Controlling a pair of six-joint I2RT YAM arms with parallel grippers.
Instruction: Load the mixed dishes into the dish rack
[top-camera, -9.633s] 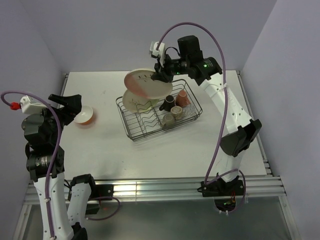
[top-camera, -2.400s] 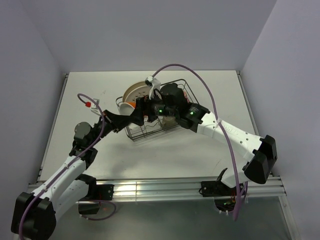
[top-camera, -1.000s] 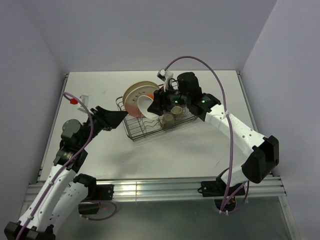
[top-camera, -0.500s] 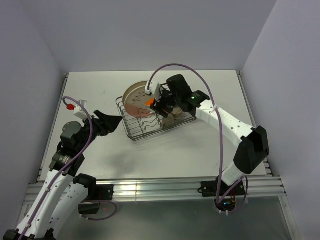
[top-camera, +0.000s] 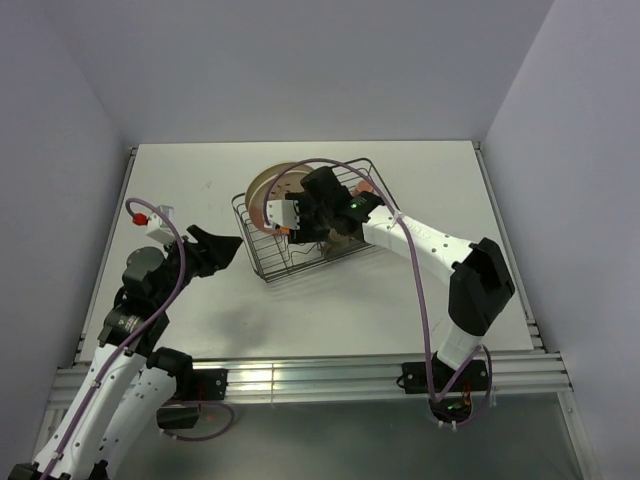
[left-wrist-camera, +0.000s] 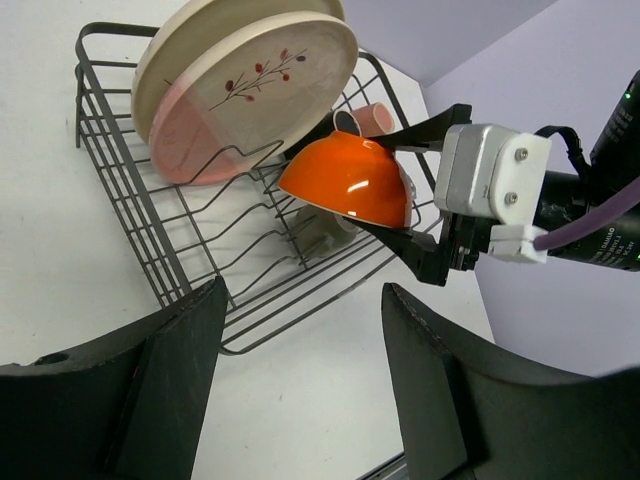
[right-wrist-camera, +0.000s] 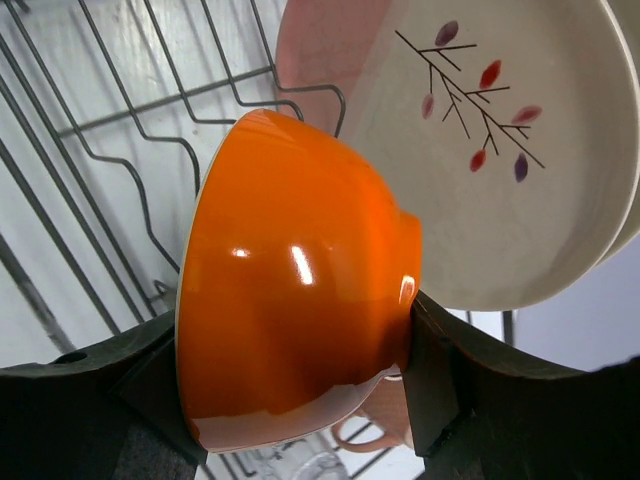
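Note:
My right gripper (right-wrist-camera: 295, 345) is shut on the small orange bowl (right-wrist-camera: 290, 320), which it holds on its side just above the black wire dish rack (left-wrist-camera: 150, 225). The bowl also shows in the left wrist view (left-wrist-camera: 350, 180) and the top view (top-camera: 271, 209). Two large cream plates stand on edge in the rack's left end, the pink-tinted one (left-wrist-camera: 250, 95) in front of the green-tinted one (left-wrist-camera: 160, 65). The pink mug (left-wrist-camera: 368, 117) and a brown mug (left-wrist-camera: 322, 232) sit in the rack's right half. My left gripper (top-camera: 222, 246) is open and empty, left of the rack.
The rack (top-camera: 262, 262) stands mid-table, angled. My right arm (top-camera: 420, 235) reaches across its right end. The plates (top-camera: 265, 185) lean toward the back left. White table (top-camera: 180, 190) lies bare to the left and in front of the rack.
My right gripper has carried the bowl down, close to the plates over the rack's dividers, turning it on its side. My left gripper has moved down and closer to the rack.

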